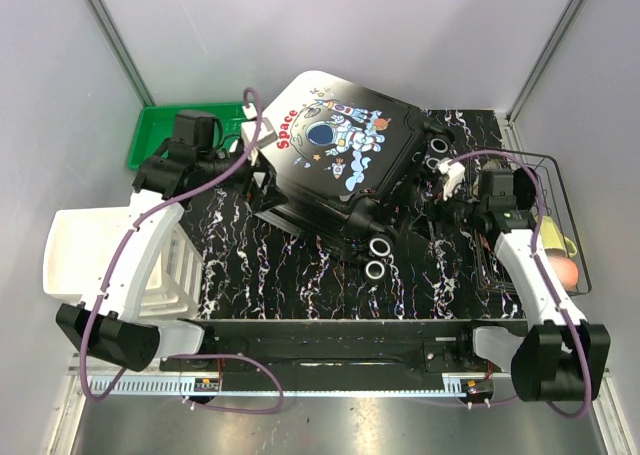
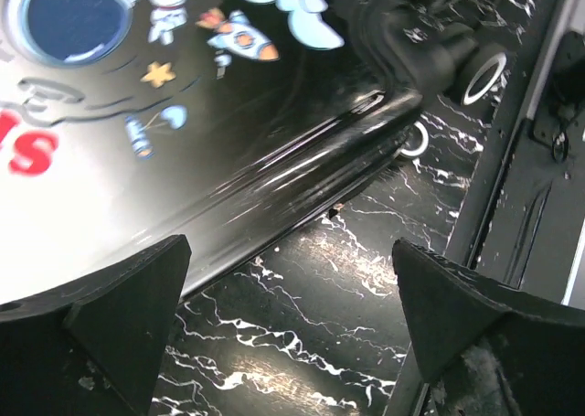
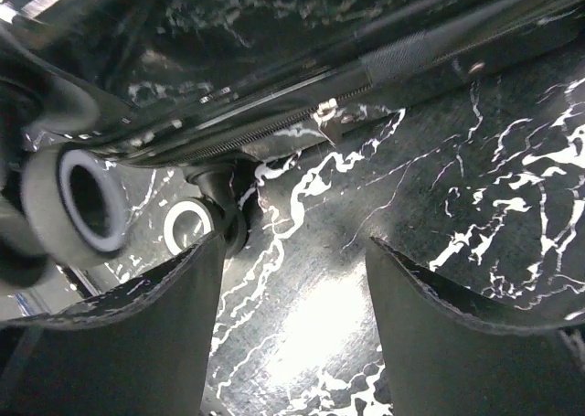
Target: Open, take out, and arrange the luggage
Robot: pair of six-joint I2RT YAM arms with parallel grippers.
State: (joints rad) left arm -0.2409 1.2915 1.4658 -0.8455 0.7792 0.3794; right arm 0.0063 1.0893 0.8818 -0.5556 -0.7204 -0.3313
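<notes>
The luggage (image 1: pixel 340 140) lies flat on the black marbled table (image 1: pixel 300 275), astronaut and "Space" print facing up, its white wheels (image 1: pixel 377 258) toward the arms. My left gripper (image 1: pixel 260 187) hovers open and empty at the case's left edge; in the left wrist view the glossy shell (image 2: pixel 183 114) fills the upper left and my gripper (image 2: pixel 288 283) is over bare table. My right gripper (image 1: pixel 442 200) is open and empty by the right side; the right wrist view shows the zipper seam (image 3: pixel 320 112) and a wheel (image 3: pixel 82 201) just beyond my gripper (image 3: pixel 292 270).
A green bin (image 1: pixel 165 135) sits at the back left. A white drawer unit (image 1: pixel 110 265) stands at the left. A wire basket (image 1: pixel 548 190) at the right holds an orange object (image 1: pixel 564 270). White walls enclose the back and sides.
</notes>
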